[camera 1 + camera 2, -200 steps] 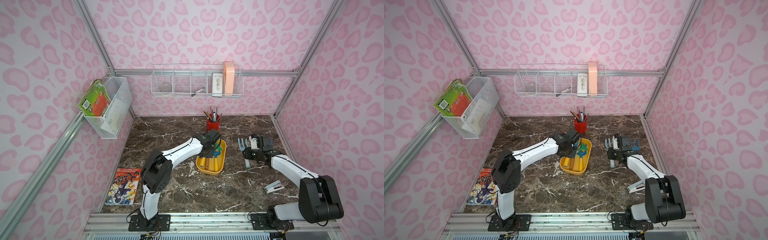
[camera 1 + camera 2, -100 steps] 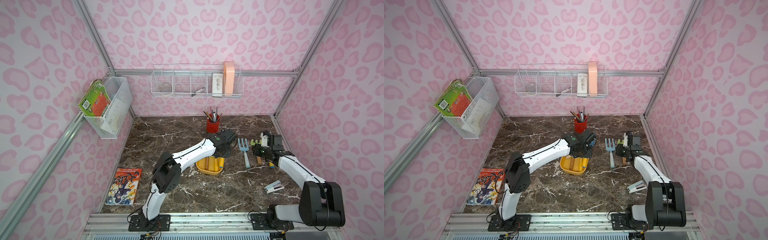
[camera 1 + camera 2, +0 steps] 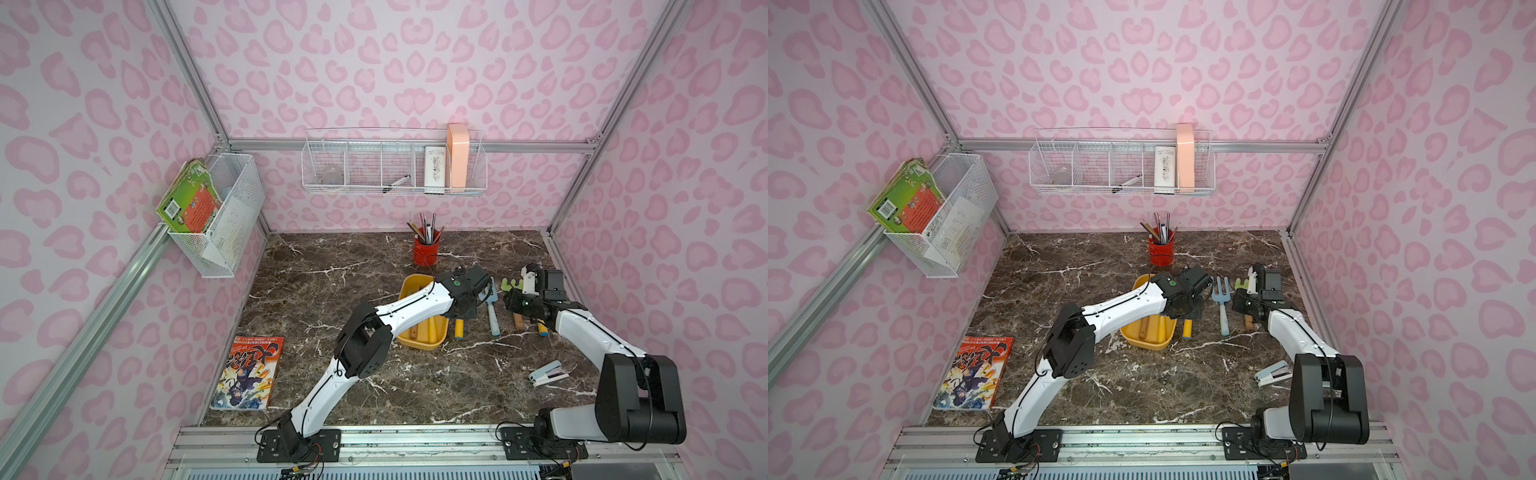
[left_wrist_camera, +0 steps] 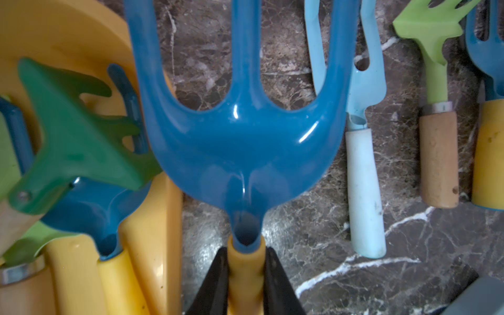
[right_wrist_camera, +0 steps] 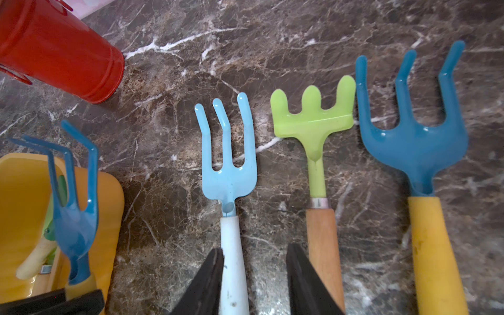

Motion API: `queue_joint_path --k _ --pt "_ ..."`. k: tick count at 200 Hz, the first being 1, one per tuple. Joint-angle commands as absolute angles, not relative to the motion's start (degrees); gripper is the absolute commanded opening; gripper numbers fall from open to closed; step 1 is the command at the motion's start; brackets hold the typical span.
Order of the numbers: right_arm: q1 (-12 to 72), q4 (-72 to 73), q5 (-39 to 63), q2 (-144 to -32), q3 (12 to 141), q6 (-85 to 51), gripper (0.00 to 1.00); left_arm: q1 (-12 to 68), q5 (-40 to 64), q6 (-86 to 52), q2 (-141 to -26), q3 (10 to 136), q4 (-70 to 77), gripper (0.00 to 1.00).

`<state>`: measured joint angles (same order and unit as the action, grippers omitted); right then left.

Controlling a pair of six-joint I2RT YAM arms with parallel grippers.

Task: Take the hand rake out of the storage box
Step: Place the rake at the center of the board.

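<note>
Our left gripper (image 4: 245, 261) clenches the yellow handle of the dark blue, 3-tined plastic hand rake (image 4: 245, 141), which runs alongside, just outside, the long wall of the shallow yellow plastic storage box (image 4: 152, 218); our empty right gripper (image 5: 255, 261), jaws parted, hovers farther off.

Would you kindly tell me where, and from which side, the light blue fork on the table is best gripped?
Probably by its white handle, from straight above, closing across it: the light blue fork lies flat on the table, and the handle is straight and round with bare tabletop either side.
</note>
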<state>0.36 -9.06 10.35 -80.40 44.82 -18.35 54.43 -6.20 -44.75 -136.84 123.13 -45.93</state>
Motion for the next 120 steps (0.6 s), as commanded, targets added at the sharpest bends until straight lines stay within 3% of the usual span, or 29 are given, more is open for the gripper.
queue_joint_path --k 1,120 --pt "0.43 -8.31 10.89 -80.79 44.56 -18.72 0.40 54.42 -5.80 -43.78 -138.52 125.16 -45.68 0.18" --pt "2.61 -8.31 10.63 -81.21 44.60 -19.15 0.39 52.76 0.74 -57.19 -145.32 127.38 -44.18 0.23"
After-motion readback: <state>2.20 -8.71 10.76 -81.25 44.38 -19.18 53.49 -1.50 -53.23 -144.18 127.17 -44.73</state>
